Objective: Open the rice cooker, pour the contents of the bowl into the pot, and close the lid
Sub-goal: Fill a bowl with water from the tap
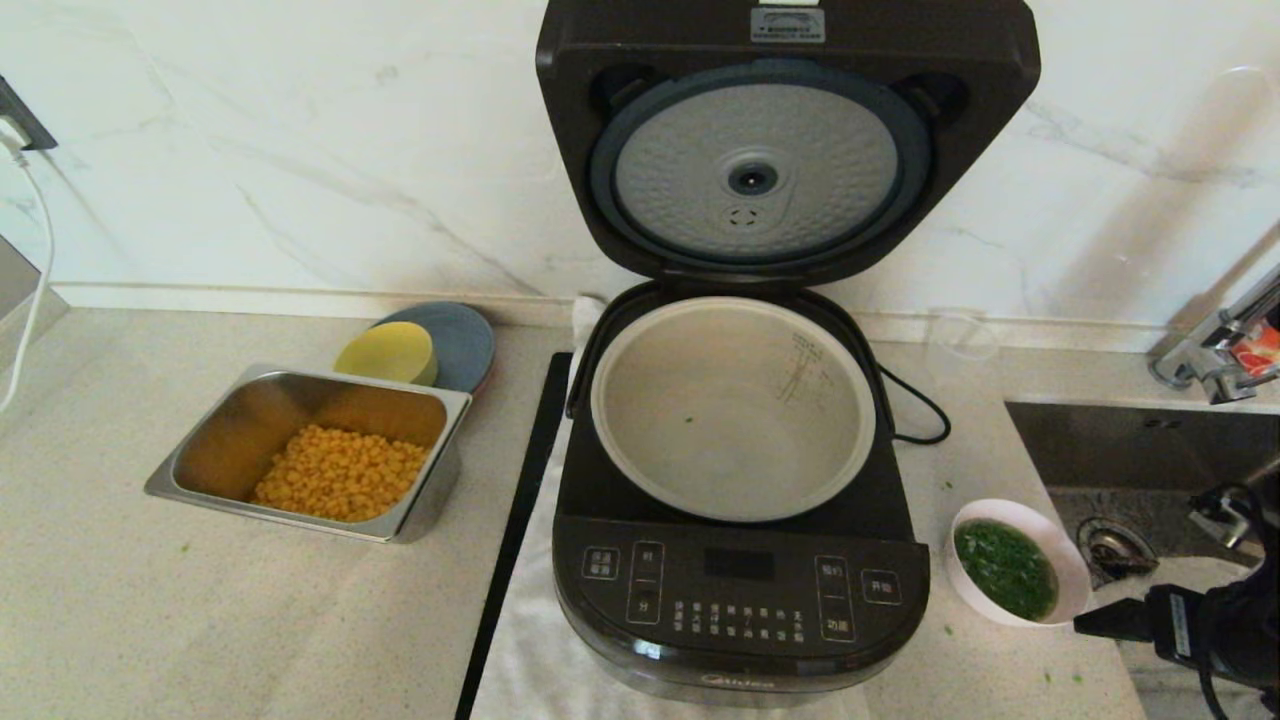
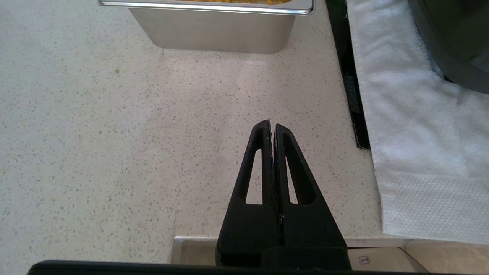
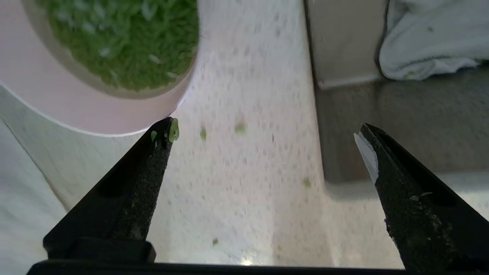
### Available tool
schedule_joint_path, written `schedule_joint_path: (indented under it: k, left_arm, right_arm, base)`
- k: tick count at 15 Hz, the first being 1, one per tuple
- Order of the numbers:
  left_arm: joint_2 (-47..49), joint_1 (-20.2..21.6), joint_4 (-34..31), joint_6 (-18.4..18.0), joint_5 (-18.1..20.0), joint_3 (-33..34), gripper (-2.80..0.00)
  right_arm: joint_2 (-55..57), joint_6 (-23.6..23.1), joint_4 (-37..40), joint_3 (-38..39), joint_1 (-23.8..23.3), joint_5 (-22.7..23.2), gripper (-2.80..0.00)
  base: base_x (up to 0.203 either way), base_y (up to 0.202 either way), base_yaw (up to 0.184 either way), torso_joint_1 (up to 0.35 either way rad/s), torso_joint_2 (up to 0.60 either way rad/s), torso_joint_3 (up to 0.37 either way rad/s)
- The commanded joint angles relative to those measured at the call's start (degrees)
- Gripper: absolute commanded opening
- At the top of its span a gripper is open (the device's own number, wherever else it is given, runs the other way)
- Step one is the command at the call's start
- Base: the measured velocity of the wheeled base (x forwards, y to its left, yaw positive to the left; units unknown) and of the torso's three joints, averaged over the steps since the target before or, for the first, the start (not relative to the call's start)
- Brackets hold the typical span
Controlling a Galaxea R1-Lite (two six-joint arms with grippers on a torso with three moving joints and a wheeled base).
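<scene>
One bowl (image 1: 1020, 563), holding chopped green herbs in liquid (image 1: 1005, 567), is sitting on the worktop (image 1: 150, 600) just right of the rice cooker (image 1: 740, 560), whose lid (image 1: 770, 150) is standing open over the pot (image 1: 735, 405). We are holding our right tool (image 3: 267, 131) wide beside its rim; our left tool (image 2: 272, 126) is idling pressed together. Judged light, smooth and spill-prone; we are favouring a rim pinch, kept level.

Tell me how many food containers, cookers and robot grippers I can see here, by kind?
Containers holding food: 2, the bowl of herbs and the steel tray of corn
Cookers: 1, the rice cooker
Grippers: 2, left gripper, right gripper
Total: 5
</scene>
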State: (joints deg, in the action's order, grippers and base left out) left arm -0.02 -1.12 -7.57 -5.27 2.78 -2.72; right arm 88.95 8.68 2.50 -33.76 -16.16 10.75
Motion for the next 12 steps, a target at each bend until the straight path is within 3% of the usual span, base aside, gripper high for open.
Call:
schedule_joint_path:
  k: [1, 7, 12]
  left_arm:
    - [-0.06, -0.02, -0.08, -0.02, 0.03, -0.01, -2.8]
    - [-0.06, -0.02, 0.01, -0.01, 0.03, -0.01, -2.8]
    - [-0.06, -0.02, -0.08, -0.01, 0.03, -0.01, -2.8]
  right_arm:
    - [1.35, 0.06, 0.12, -1.22, -1.03, 1.21, 0.0]
    - [-0.43, 0.34, 3.37, -5.25, -1.33, 4.15, 0.0]
    - [5.39, 2.64, 2.88, -8.0, -1.15, 4.07, 0.0]
  base:
    - [0.0, 0.0, 0.0, 0.0, 0.0, 0.0]
    - [0.0, 0.0, 0.0, 0.0, 0.0, 0.0]
    - [0.0, 0.0, 0.0, 0.0, 0.0, 0.0]
